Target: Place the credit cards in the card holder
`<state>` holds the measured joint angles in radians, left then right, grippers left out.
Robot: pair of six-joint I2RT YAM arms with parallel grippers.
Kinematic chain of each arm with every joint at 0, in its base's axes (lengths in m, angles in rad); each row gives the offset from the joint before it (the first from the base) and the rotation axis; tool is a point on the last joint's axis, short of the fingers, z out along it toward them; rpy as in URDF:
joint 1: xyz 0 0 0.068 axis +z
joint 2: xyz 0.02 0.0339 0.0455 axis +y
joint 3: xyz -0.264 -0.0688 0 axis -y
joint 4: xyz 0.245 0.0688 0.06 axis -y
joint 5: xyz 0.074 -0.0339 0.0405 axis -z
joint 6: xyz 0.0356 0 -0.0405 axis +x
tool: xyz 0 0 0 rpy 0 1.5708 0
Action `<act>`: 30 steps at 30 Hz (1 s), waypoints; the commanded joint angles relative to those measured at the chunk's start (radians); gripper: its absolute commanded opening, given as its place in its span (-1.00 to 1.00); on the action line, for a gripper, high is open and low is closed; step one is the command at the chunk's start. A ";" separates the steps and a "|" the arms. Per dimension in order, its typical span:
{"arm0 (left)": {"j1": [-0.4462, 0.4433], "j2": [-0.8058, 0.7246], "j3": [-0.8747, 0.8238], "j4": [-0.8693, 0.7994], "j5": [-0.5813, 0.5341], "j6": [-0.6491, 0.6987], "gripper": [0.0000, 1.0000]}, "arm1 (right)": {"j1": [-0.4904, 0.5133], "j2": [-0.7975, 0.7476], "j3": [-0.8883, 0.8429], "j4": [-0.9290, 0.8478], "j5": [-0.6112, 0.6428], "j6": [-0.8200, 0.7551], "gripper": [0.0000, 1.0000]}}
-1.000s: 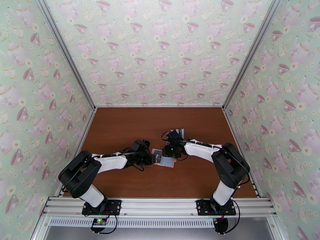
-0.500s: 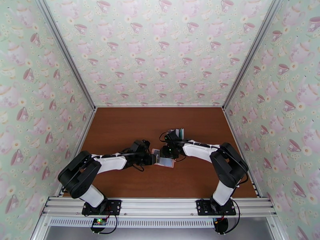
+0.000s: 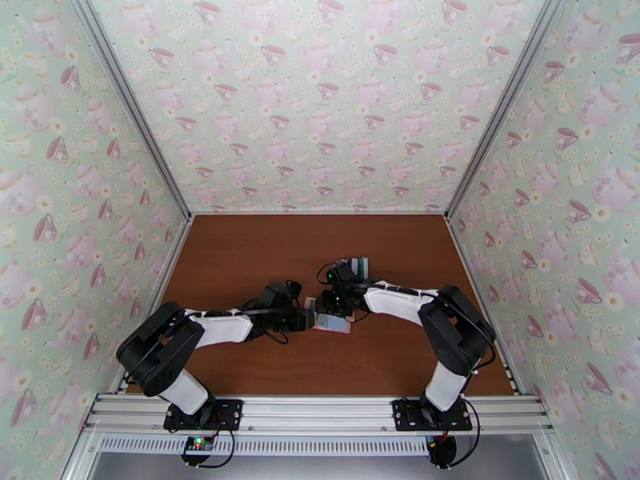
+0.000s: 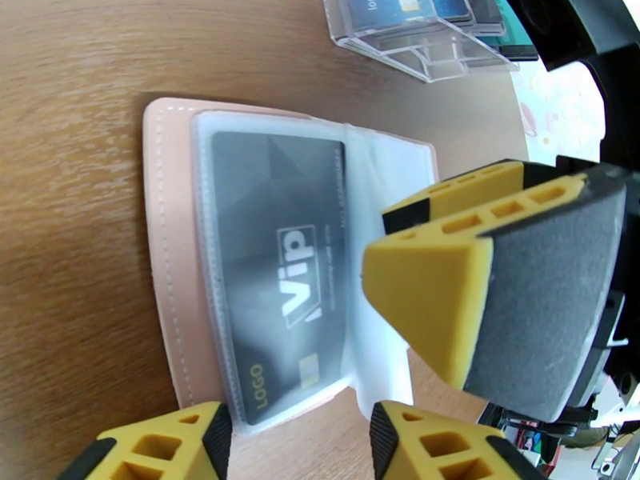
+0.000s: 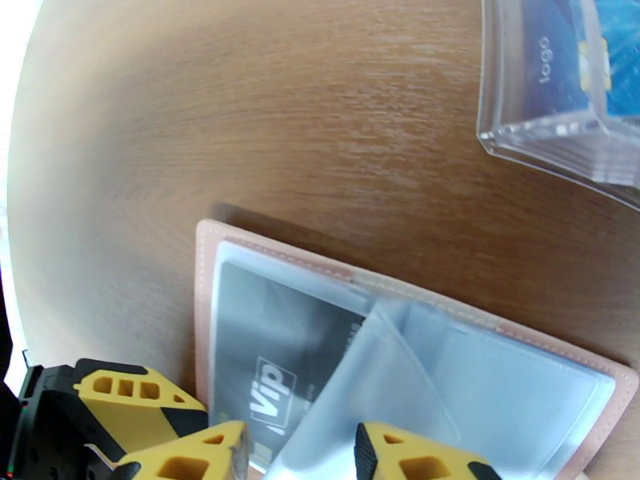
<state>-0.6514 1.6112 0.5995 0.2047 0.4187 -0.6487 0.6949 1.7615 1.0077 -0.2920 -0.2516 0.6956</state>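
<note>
The pink card holder (image 3: 336,322) lies open on the table between both grippers. In the left wrist view the card holder (image 4: 170,234) has a black VIP credit card (image 4: 280,274) inside its clear left sleeve. My left gripper (image 4: 296,443) is open, its yellow fingertips on either side of the holder's near edge. My right gripper (image 5: 300,456) is open too, over the holder (image 5: 206,314), where a loose clear sleeve leaf (image 5: 384,370) stands up beside the VIP card (image 5: 276,346). One right finger (image 4: 488,298) looms over the holder's right half.
A clear plastic card rack (image 3: 358,265) with blue and dark cards stands just behind the holder, close to the right wrist; it is also seen as the rack (image 4: 416,34) and the rack (image 5: 560,90). Brown tabletop (image 3: 264,250) surrounds them, with patterned walls on three sides.
The right gripper has crept a little to the left over the holder. The left gripper has edged slightly forward toward it. The holder has shifted slightly.
</note>
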 commanded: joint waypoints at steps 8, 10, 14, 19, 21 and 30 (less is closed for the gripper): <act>-0.003 0.026 -0.034 0.044 0.068 -0.020 0.14 | 0.015 0.050 0.006 0.026 -0.037 0.032 -0.25; -0.003 0.030 -0.030 0.035 0.066 -0.019 0.15 | 0.017 0.055 0.008 0.030 -0.041 0.035 -0.27; -0.003 0.042 -0.011 -0.028 0.033 -0.003 0.12 | 0.018 0.046 0.003 0.044 -0.046 0.043 -0.29; -0.004 0.050 0.008 -0.106 -0.011 0.031 0.02 | 0.018 0.027 0.007 0.059 -0.048 0.051 -0.30; -0.004 0.049 0.009 -0.114 -0.017 0.033 -0.01 | 0.018 0.023 0.012 0.063 -0.051 0.054 -0.31; -0.004 0.051 0.009 -0.138 -0.037 0.039 -0.11 | 0.017 0.008 0.046 0.044 -0.051 0.045 -0.32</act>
<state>-0.6518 1.6245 0.6163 0.1707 0.4248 -0.6273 0.7025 1.7981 1.0138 -0.2447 -0.2779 0.7341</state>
